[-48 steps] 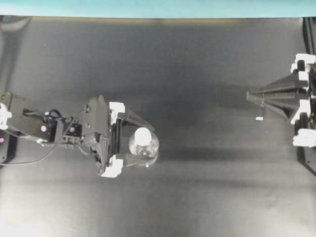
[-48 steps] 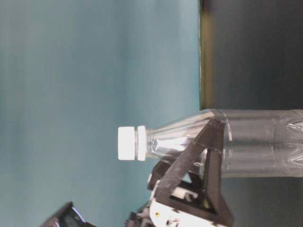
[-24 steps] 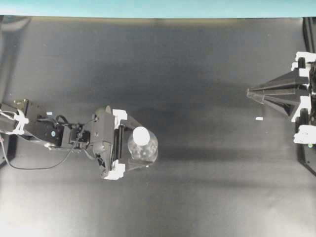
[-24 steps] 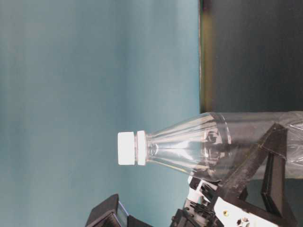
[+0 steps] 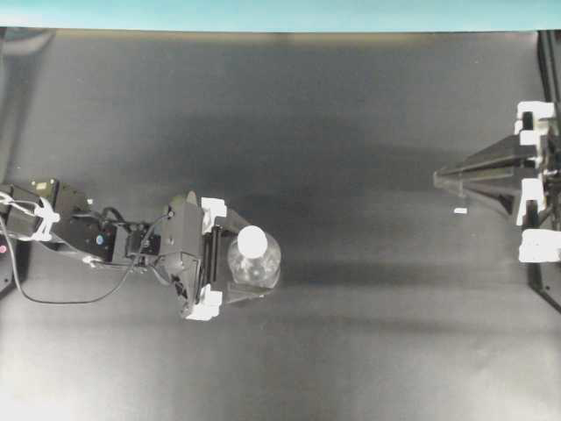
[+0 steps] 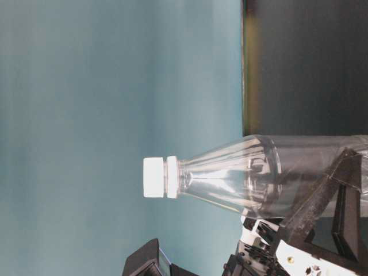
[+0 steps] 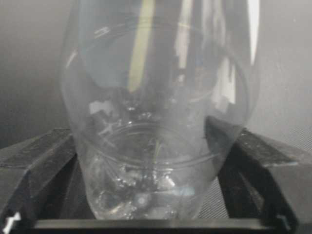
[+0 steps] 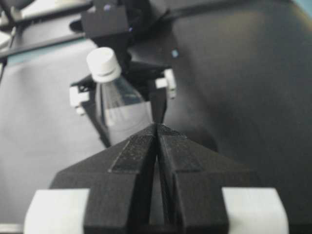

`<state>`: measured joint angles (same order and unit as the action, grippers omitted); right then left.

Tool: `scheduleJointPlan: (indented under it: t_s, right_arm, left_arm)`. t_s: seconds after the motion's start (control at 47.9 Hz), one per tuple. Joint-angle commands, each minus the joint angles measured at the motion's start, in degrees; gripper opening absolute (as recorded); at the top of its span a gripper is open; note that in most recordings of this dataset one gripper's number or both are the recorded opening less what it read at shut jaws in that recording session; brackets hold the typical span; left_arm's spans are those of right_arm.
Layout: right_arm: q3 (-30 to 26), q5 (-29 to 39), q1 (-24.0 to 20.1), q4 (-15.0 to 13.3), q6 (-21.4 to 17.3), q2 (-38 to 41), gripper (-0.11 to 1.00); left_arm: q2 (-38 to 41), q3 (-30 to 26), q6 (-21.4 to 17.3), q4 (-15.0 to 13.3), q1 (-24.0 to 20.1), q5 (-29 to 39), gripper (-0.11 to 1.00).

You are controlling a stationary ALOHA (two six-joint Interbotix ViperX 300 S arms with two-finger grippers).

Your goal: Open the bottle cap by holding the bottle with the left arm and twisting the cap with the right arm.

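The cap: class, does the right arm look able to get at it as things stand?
Probably yes. The cap stands bare above the left gripper, which clamps the bottle low. Bare mat lies between it and the shut right gripper.

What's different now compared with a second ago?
The left gripper slid down the bottle from its shoulder to the lower body, jaws now pressed on both sides. The bottle stays upright, cap on. The right gripper stays shut, far off at the table's edge.
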<state>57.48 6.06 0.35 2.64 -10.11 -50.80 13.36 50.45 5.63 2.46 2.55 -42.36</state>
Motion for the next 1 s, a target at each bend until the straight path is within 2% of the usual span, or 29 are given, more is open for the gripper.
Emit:
scheduleJointPlan:
  t_s: [0.0, 0.083, 0.397, 0.522, 0.668, 0.751, 0.793, 0.918, 0.981]
  right_arm:
    - [-4.92, 3.78, -2.11, 0.26, -1.05, 2.29, 0.0]
    - [-8.53, 9.14, -2.99, 0.26, -2.2, 4.83, 0.0]
    - [-25.66, 34.19, -2.99, 0.26, -8.17, 17.93, 0.03]
    - [-31.29, 41.48, -3.43, 0.26, -8.17, 22.68, 0.23]
    - [-38.06, 46.85, -3.69, 0.97, -8.26, 28.13, 0.64]
    - [-42.36, 49.92, -3.78, 1.58, -8.26, 31.38, 0.81]
    - [-44.56, 51.94, -3.78, 2.02, -8.44, 33.13, 0.84]
    - [-52.29, 59.06, -3.6, 4.31, -9.76, 39.73, 0.79]
    - [-58.1, 64.6, -3.25, 5.71, -13.27, 44.38, 0.78]
  left_arm:
    - [0.26, -0.44, -0.26, 0.18, 0.62, 0.18, 0.88]
    - [0.26, -0.44, -0.62, 0.18, 0.97, 0.09, 0.81]
    - [0.26, 0.0, -0.79, 0.18, 1.05, -1.49, 0.81]
    - [0.26, -0.09, -0.79, 0.18, 1.05, -1.49, 0.81]
    - [0.26, -0.09, -0.79, 0.18, 1.05, -1.49, 0.81]
    - [0.26, -0.09, -0.79, 0.18, 1.05, -1.49, 0.81]
    - [0.26, -0.09, -0.79, 0.18, 0.97, -1.49, 0.81]
    - [0.26, -0.18, -0.79, 0.18, 0.97, -1.49, 0.81]
    - [0.26, -0.18, -0.7, 0.18, 1.05, -1.41, 0.81]
